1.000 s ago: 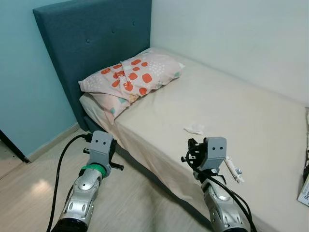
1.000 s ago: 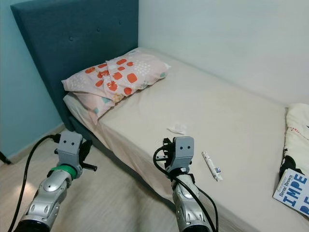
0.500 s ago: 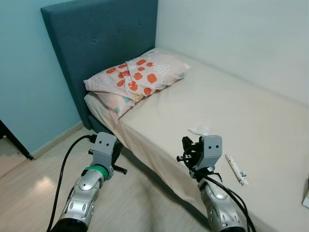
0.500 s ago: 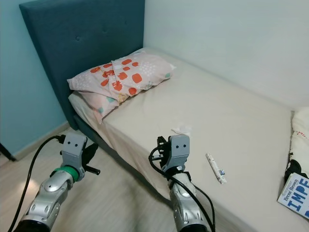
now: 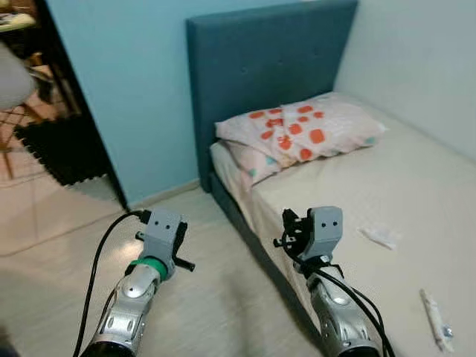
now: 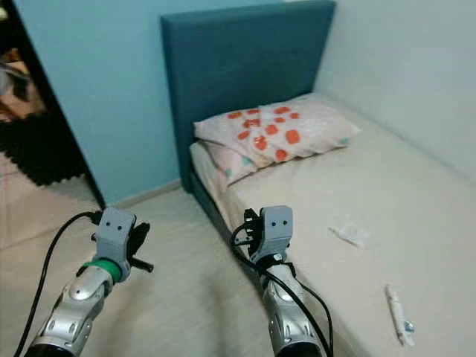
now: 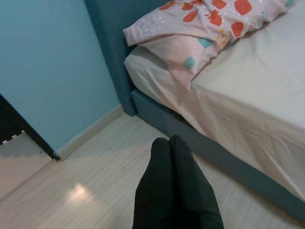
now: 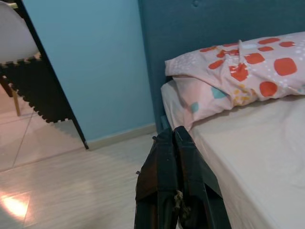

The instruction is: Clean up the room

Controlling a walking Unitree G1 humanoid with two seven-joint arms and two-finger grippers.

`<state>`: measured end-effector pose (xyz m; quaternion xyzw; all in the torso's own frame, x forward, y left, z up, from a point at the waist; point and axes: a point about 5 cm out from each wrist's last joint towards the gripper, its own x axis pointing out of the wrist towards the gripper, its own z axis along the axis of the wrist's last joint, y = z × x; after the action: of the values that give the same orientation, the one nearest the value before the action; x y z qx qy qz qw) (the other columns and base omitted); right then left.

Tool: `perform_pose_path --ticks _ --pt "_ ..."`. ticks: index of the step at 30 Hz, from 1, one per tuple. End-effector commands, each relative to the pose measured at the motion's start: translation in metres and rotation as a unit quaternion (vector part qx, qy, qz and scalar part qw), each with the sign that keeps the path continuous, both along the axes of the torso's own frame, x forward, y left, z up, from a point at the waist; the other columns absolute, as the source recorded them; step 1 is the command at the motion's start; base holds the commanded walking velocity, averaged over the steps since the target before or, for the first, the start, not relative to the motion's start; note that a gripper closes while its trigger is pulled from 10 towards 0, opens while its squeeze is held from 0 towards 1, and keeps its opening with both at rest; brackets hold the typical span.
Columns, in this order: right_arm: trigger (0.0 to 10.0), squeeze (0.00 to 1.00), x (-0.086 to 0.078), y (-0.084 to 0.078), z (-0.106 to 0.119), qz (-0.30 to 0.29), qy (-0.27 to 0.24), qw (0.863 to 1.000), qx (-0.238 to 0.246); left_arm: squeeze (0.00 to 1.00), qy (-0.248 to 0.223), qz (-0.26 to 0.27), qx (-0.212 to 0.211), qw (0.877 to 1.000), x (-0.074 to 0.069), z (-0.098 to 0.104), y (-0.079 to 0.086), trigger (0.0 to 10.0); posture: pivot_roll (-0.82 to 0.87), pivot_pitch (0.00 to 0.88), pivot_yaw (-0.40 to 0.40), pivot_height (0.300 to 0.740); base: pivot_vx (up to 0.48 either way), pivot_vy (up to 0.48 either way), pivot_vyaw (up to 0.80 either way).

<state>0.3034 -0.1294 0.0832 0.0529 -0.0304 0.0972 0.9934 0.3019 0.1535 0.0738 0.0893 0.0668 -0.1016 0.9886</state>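
Observation:
On the cream bed (image 5: pixel 416 186) lie a crumpled white tissue (image 5: pixel 380 236) and a small white tube (image 5: pixel 435 329) nearer the bed's near side. Two pillows with orange spots (image 5: pixel 301 135) are stacked by the dark blue headboard (image 5: pixel 260 59). My left gripper (image 7: pixel 171 145) is shut and empty, held over the wooden floor beside the bed. My right gripper (image 8: pixel 172 135) is also shut and empty, held near the bed's edge (image 8: pixel 200 143), pointing toward the headboard end.
A light blue wall (image 5: pixel 119 89) runs left of the headboard. A dark doorway (image 5: pixel 59 111) with a black foam mat (image 5: pixel 63 149) and a chair (image 5: pixel 15 82) opens at the far left. Pale wooden floor (image 5: pixel 208 297) lies between me and the bed.
The camera has swung left: the bed and pillows slid right in view, and the doorway, mat and chair came in at the left. Both grippers stay shut and held as before.

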Motion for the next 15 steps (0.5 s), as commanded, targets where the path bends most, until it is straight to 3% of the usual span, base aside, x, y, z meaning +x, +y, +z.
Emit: perform_pose_path --ticks 1,9,13,15 --pt "10.0 0.0 -0.0016 -0.0014 -0.0057 -0.005 0.014 1.0 0.004 0.0 0.0 0.002 0.005 1.0 -0.0004 -0.0009 -0.0003 10.0 0.01 0.0 0.018 0.74 0.0 0.0 0.79" --pt "10.0 0.0 -0.0016 -0.0028 -0.0049 -0.012 0.011 1.0 0.016 0.0 -0.003 0.012 0.011 1.0 0.0016 0.0002 0.0028 10.0 0.01 0.0 0.019 0.74 0.0 0.0 0.78" --pt "10.0 0.0 -0.0015 -0.0053 -0.003 -0.019 0.004 1.0 0.014 0.0 -0.003 0.013 0.011 1.0 0.0014 0.0001 0.0022 10.0 0.01 0.0 0.02 0.74 0.0 0.0 0.0" --pt "10.0 0.0 -0.0013 -0.0062 -0.0019 -0.021 0.001 1.0 0.016 0.0 -0.003 0.013 0.011 1.0 0.0012 0.0001 0.0019 10.0 0.01 0.0 0.02 0.74 0.0 0.0 0.73"
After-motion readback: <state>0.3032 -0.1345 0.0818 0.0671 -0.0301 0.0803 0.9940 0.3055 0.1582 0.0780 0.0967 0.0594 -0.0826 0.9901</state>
